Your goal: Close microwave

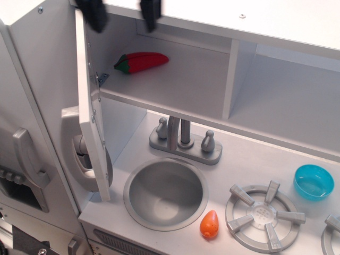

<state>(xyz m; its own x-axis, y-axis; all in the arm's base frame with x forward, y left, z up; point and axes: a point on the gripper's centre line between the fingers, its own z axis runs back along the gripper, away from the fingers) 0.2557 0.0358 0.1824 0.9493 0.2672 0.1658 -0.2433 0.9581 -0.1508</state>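
Note:
The microwave (175, 79) is the upper left compartment of the toy kitchen. Its door (88, 106) stands swung wide open and shows edge-on, so its front face is hidden. A grey handle (73, 146) sits on the door's outer side. A red plush pepper (141, 61) lies inside. Only the two dark fingertips of my gripper (122, 13) show at the top edge, spread apart and empty. The left fingertip (94, 15) is just right of the door's top corner.
A doorless cubby (287, 106) is right of the microwave. Below are a faucet (185, 139), a sink (166, 192), an orange toy (209, 224), a burner (263, 215) and a blue bowl (313, 181). A tall cabinet with another handle (26, 159) stands at the left.

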